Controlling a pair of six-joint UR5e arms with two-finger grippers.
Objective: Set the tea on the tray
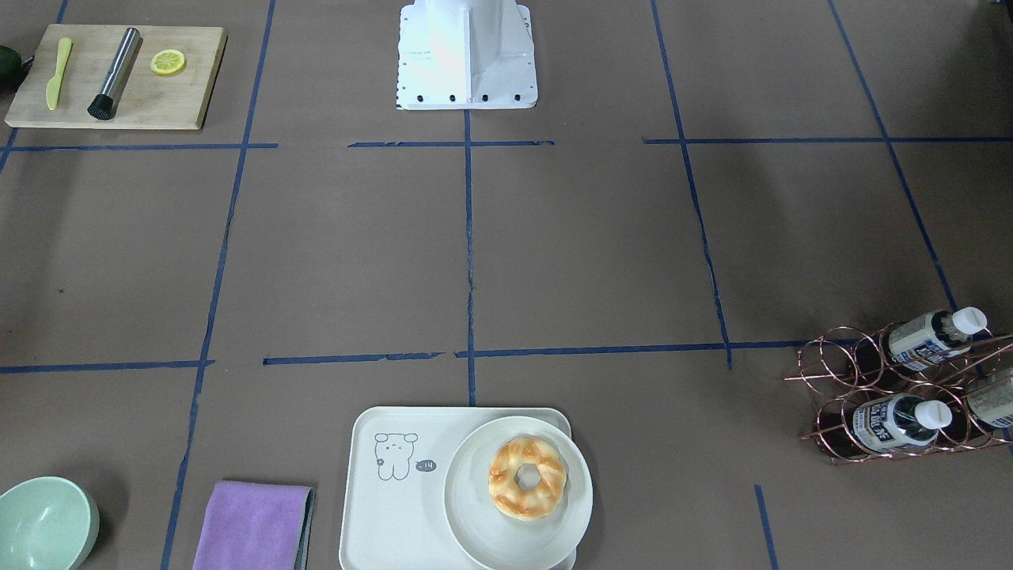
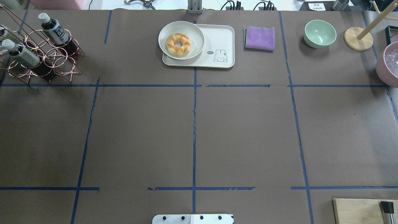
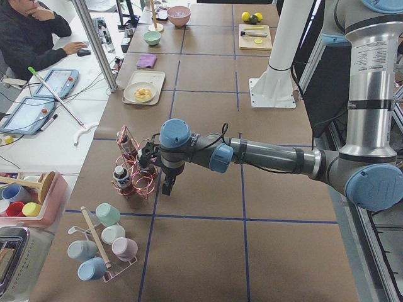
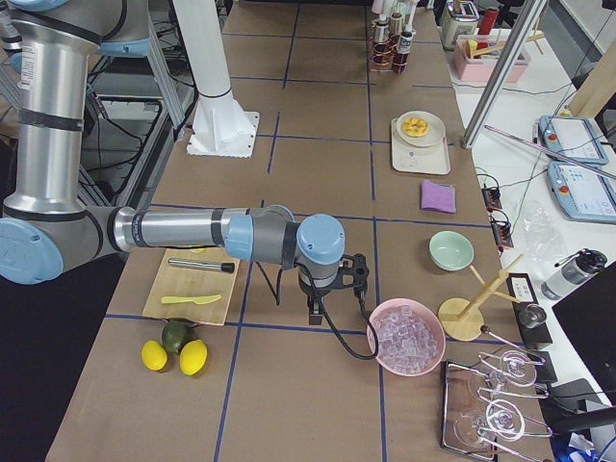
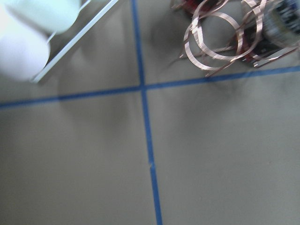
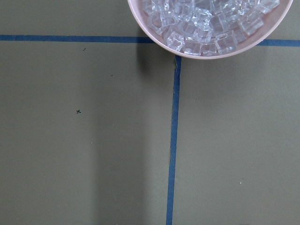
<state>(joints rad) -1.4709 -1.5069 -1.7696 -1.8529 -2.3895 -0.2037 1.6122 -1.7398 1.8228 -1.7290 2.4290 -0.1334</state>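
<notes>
Several tea bottles lie in a copper wire rack (image 1: 839, 380) at the table's far left end; two show clearly (image 1: 934, 336) (image 1: 898, 419), also in the overhead view (image 2: 56, 31) (image 2: 21, 53). The cream tray (image 1: 396, 507) sits at the table's far edge, with a round plate (image 1: 467, 491) and a doughnut (image 1: 526, 479) on it. My left gripper (image 3: 169, 185) hangs beside the rack, seen only in the exterior left view; it is open. My right gripper (image 4: 316, 313) hangs near a pink ice bowl (image 4: 404, 337); it is open.
A purple cloth (image 1: 253, 526) and a green bowl (image 1: 43, 526) lie beside the tray. A wooden cutting board (image 1: 119, 75) holds a knife, a muddler and a lemon slice. A cup stand (image 3: 104, 245) is past the rack. The left wrist view is blurred.
</notes>
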